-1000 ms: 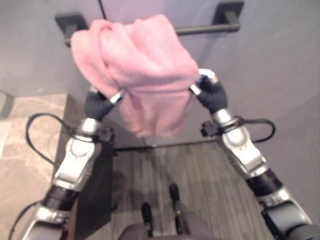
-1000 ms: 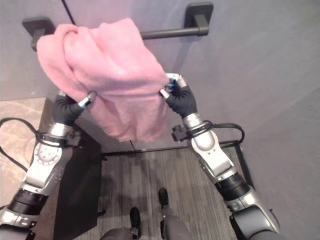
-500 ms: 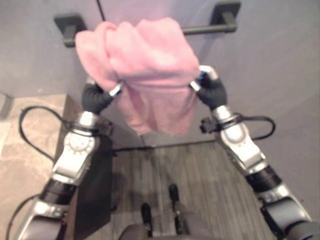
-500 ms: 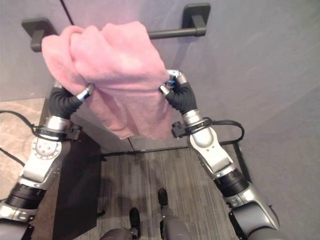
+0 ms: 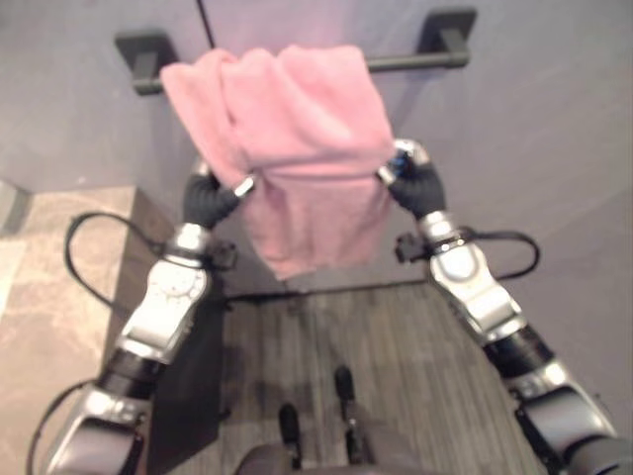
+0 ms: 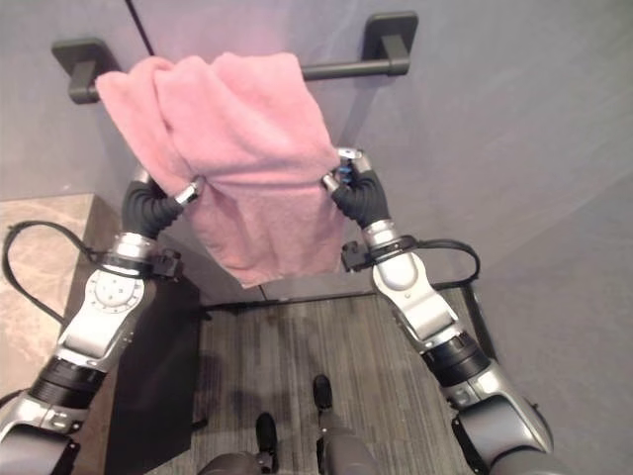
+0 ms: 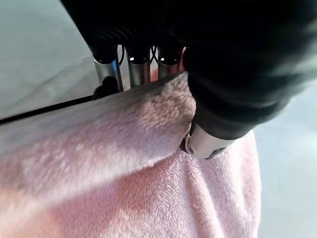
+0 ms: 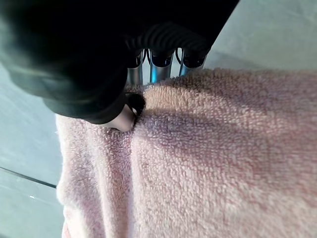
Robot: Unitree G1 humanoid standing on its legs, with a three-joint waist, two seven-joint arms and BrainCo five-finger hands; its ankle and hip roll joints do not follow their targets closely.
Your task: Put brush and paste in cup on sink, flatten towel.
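A black rail (image 6: 346, 68) ran across the grey wall (image 6: 514, 129) at 12 o'clock, on two black brackets. A striped mat (image 5: 396, 366) covered the floor at 6 o'clock, and a marbled top (image 5: 49, 267) lay at 9 o'clock.

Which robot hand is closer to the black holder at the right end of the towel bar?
The right hand. It pinches the pink towel below that right bracket; the left hand pinches the towel's other edge, nearer the left bracket.
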